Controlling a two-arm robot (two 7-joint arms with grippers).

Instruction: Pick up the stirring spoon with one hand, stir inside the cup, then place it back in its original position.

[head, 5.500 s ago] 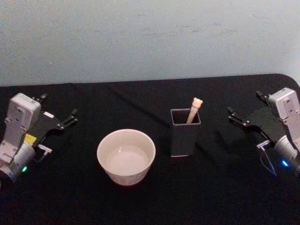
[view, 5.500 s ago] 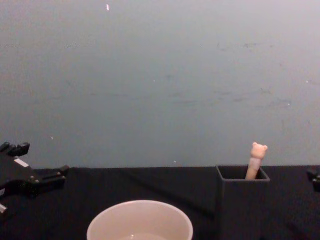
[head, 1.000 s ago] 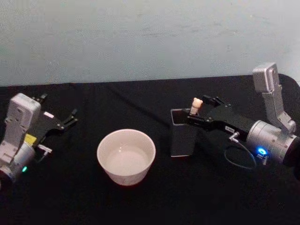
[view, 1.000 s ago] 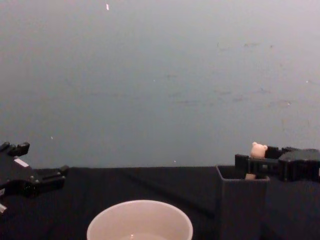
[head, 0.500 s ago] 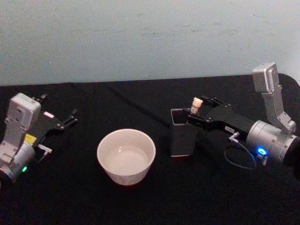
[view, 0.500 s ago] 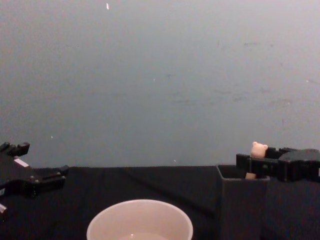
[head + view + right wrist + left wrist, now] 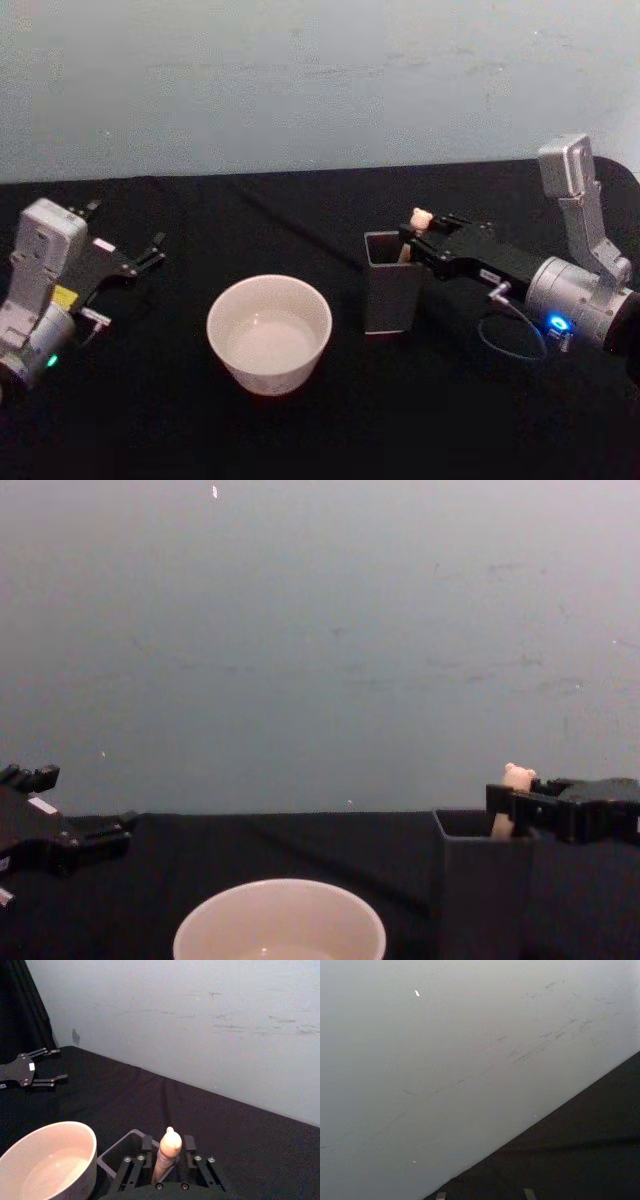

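Note:
The stirring spoon (image 7: 421, 218) stands in the dark grey square holder (image 7: 388, 300), which is its original position, with the peach bear head poking above the rim. My right gripper (image 7: 415, 240) reaches in from the right and is closing around the peach handle just under the bear head. In the right wrist view the handle (image 7: 169, 1147) rises between the two black fingers (image 7: 146, 1146). The cream cup (image 7: 265, 375) sits left of the holder and nothing is in it. My left gripper (image 7: 150, 250) rests open at the far left.
Everything stands on a black tablecloth (image 7: 300, 430) in front of a pale wall. The cup (image 7: 280, 920) and holder (image 7: 480, 890) are about a hand's width apart. The right arm's cable (image 7: 505, 335) loops down beside the holder.
The right gripper's fingers have drawn in around the spoon handle and the gripper has moved left to the holder. The spoon still stands in the holder. The left arm has not moved.

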